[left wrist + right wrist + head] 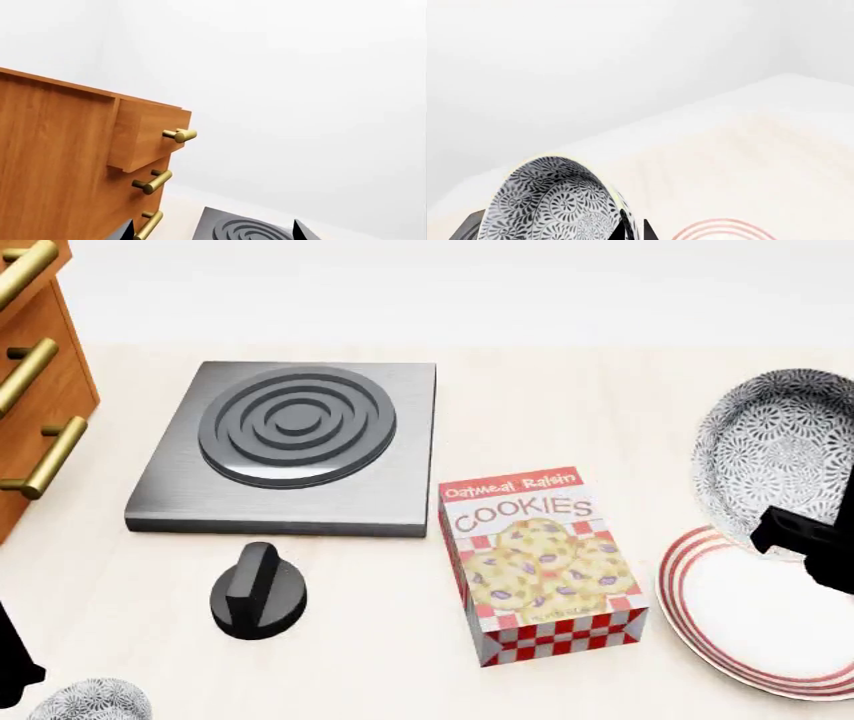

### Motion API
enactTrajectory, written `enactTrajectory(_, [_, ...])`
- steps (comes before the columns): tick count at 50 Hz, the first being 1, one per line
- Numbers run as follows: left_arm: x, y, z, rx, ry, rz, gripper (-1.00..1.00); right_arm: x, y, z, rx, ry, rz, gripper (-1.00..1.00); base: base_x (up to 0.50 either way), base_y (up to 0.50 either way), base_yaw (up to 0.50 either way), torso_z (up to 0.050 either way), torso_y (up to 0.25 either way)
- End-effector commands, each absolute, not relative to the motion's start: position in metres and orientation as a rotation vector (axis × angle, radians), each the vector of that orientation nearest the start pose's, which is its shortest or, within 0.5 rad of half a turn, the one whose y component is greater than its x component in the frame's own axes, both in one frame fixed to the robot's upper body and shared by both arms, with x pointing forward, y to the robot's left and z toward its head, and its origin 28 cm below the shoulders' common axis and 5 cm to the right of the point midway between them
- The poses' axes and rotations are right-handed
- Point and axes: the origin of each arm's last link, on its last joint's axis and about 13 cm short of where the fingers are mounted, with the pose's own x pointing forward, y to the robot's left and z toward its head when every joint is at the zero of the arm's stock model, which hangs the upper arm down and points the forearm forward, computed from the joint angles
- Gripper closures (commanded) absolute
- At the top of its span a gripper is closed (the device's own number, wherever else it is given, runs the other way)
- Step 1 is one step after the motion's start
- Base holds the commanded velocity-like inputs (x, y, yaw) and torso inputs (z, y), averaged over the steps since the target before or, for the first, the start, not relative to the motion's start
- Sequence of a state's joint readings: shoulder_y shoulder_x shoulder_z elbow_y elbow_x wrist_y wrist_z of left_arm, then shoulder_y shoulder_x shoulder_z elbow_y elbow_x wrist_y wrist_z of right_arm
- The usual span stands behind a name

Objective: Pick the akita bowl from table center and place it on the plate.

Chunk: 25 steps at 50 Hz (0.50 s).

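The akita bowl (781, 445), white with a dense grey-black floral pattern, hangs tilted on its side at the right of the head view. It is above the far edge of the plate (761, 625), a wide white dish with red rings. My right gripper (790, 537) is shut on the bowl's rim. In the right wrist view one fingertip sits inside the akita bowl (554, 200) and one outside, so the right gripper (639, 231) pinches the wall, with the plate (720, 231) just beyond. My left gripper (213, 235) is open and holds nothing.
A second patterned bowl (87, 702) sits at the near left by my left arm (14, 655). A cookie box (541, 565) stands left of the plate. A black knob (258, 590), a grey burner plate (287, 445) and a wooden drawer unit (40, 390) with brass handles lie further left.
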<state>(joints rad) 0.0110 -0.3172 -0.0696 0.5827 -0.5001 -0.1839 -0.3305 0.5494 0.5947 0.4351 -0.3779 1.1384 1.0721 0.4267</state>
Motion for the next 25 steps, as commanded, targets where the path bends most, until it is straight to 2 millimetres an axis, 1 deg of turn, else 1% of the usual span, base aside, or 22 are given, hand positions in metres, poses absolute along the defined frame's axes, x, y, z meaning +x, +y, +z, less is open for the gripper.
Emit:
enactTrajectory(1, [0.1952,0.2509,0.131,-0.2,-0.341,0.143,-1.0,0.2388,-0.2349,0.2184,0.392,0.062,-0.12,1.0,0.0,0.0,0.0,0.0,0.0])
enactTrajectory(13, [0.1939,0.2513,0.1316,-0.203,-0.344,0.144,-1.0,0.2446,-0.2338,0.2123,0.416,0.149,-0.114,1.0,0.0,0.0,0.0,0.0,0.0])
enactTrajectory(25, [0.1938,0.2515,0.1319,-0.203,-0.345,0.145,-1.0,0.2464,-0.2328,0.2117,0.402,0.154,-0.125,1.0,0.0,0.0,0.0,0.0,0.001])
